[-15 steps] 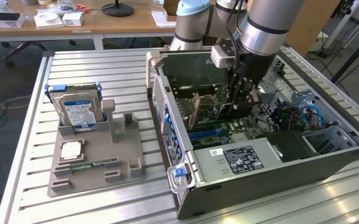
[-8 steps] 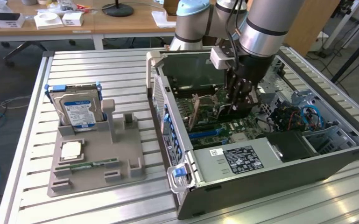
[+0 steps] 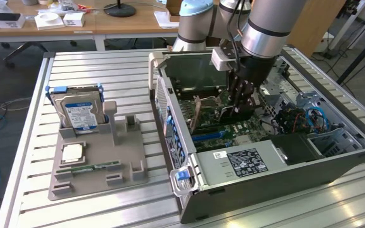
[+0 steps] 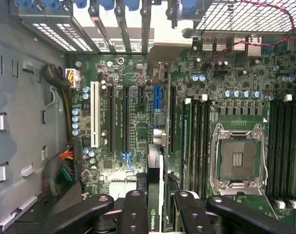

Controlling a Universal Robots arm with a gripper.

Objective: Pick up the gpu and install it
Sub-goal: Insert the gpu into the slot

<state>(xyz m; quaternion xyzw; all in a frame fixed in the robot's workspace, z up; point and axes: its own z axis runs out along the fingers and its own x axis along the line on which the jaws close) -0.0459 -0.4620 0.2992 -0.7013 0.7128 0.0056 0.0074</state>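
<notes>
Jaws gripping the gpu (image 4: 155,187) edge-on, inside the open computer case (image 3: 265,199) on the surface (image 3: 93,71), card over the motherboard (image 4: 113,165) slots

"nvidia", beside its logo, is printed on the gpu (image 4: 154,207); no other text is readable.

You're looking at a table (image 3: 36,142) of ribbed bare metal with a dull sheen, a tray (image 3: 126,159) of matt grey plastic, the gpu (image 4: 155,175) in matt black, and the gripper (image 4: 160,197) in a smooth satin-black finish.
</notes>
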